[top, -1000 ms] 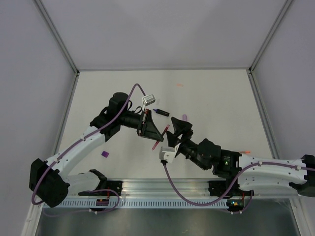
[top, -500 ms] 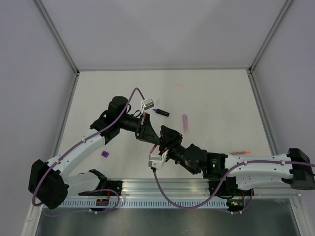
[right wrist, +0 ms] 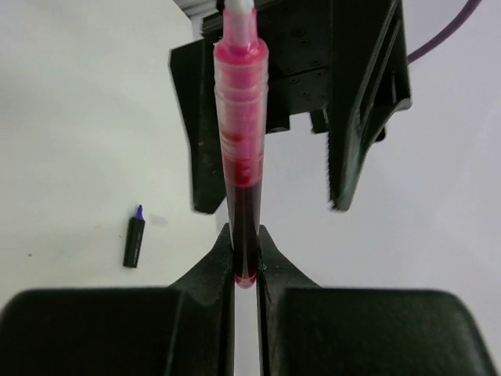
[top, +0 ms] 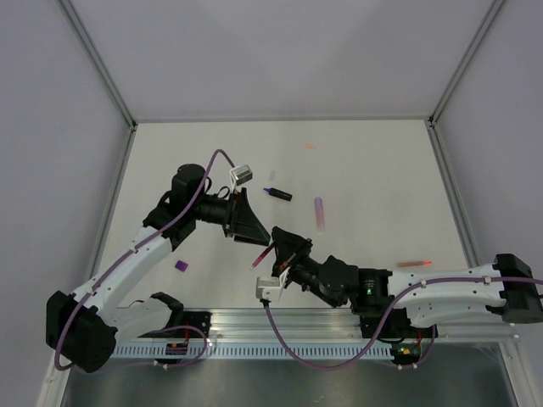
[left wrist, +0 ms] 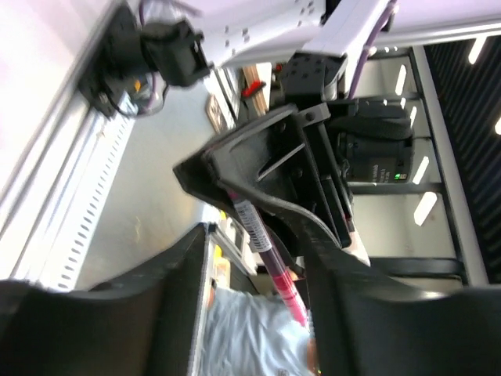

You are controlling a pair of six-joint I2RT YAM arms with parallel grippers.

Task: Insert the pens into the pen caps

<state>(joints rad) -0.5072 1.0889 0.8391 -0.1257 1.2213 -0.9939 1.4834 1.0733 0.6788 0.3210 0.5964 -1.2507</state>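
Right claw point(right wrist: 244, 262) clenched on the pink-red pen point(right wrist: 241, 157); left claw point(top: 261, 237) released.
The pen is pinched at one end between the right fingers, near the middle of the worktop point(top: 373, 170), its white tip pointing away from the left claw's spread fingers. The dark pen point(top: 278, 194) lies alone on the worktop, farther back.

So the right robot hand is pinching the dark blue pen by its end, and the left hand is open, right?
Not quite. The right gripper is pinching the pink pen by its end, not the dark blue one. The dark pen lies loose on the table. The right wrist view shows this. The left gripper is open, as you said.
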